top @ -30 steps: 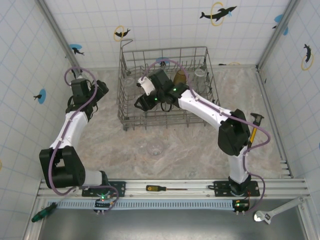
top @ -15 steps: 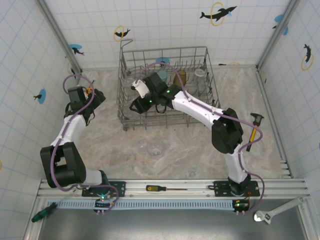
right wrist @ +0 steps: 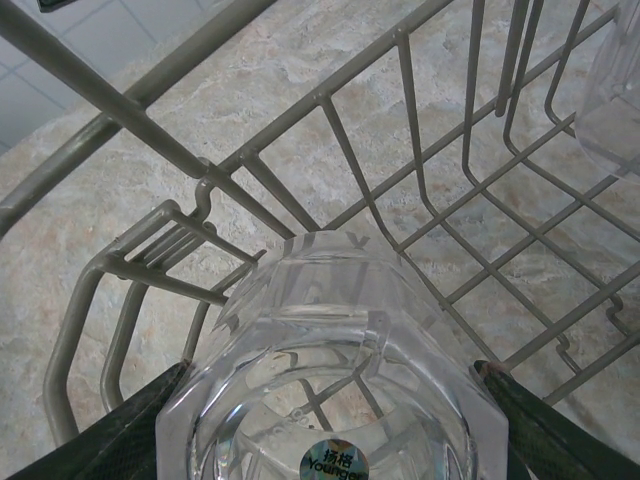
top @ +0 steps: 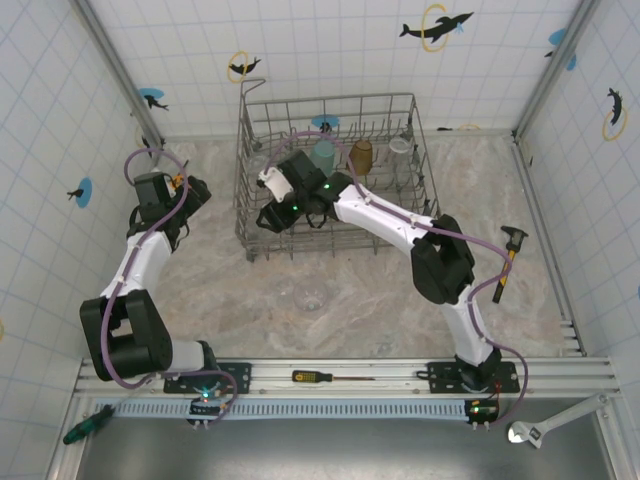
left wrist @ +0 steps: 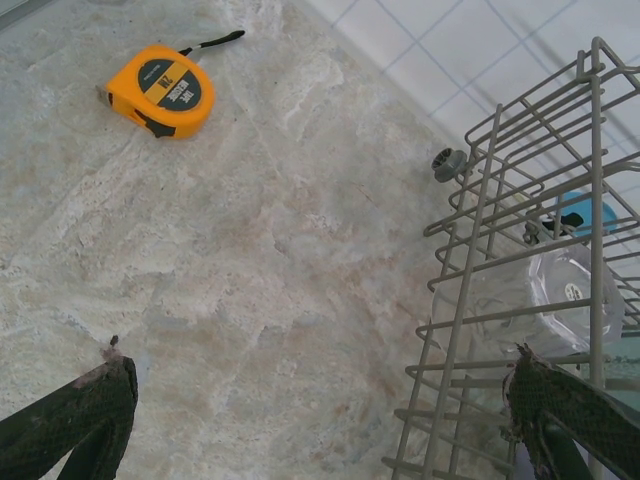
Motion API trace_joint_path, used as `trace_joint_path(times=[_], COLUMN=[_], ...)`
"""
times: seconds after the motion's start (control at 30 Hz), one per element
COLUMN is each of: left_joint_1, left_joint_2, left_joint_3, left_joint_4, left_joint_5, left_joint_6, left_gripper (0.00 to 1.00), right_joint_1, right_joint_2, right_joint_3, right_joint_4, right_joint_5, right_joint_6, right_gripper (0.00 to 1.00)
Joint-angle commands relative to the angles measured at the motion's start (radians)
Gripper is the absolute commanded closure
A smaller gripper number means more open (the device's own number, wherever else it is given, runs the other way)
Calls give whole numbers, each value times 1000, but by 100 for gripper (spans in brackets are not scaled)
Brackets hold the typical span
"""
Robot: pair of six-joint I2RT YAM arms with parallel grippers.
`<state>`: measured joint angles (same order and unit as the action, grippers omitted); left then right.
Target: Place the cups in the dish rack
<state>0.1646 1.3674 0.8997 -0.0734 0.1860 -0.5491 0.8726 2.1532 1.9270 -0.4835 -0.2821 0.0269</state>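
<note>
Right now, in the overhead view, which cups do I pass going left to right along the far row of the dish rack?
clear cup → teal cup → amber-brown cup → clear cup

Bright, even light (soft shadows); frames sharp.

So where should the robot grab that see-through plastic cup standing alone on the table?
Probably across its round wall near the top, coming down from above. The clear plastic cup shows a circular outline, so it stands on end, and nothing on the marbled table crowds its sides.
</note>
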Motion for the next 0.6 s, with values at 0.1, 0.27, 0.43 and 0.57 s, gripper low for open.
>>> trace_joint_path(times=[0.1,0.27,0.43,0.57], left_joint_1=[2,2,2,1], left_joint_2=[-24,-24,-25,-28], left_joint_3=[-10,-10,-10,-10], left_joint_4=[16,16,16,15], left_joint_5=[17,20,21,18], left_joint_6=[7,6,6,8], left_gripper=[3,3,3,3], right_joint_1=[23,28,28,26], right_joint_2=[37,41,39,47], right_joint_3=[70,73,82,122], right_joint_4=[-21,-27,-17,-18], right_joint_5=[58,76,73,70], right_joint_6=[-30,-33,-15,28], right_gripper=[43,26,14,11])
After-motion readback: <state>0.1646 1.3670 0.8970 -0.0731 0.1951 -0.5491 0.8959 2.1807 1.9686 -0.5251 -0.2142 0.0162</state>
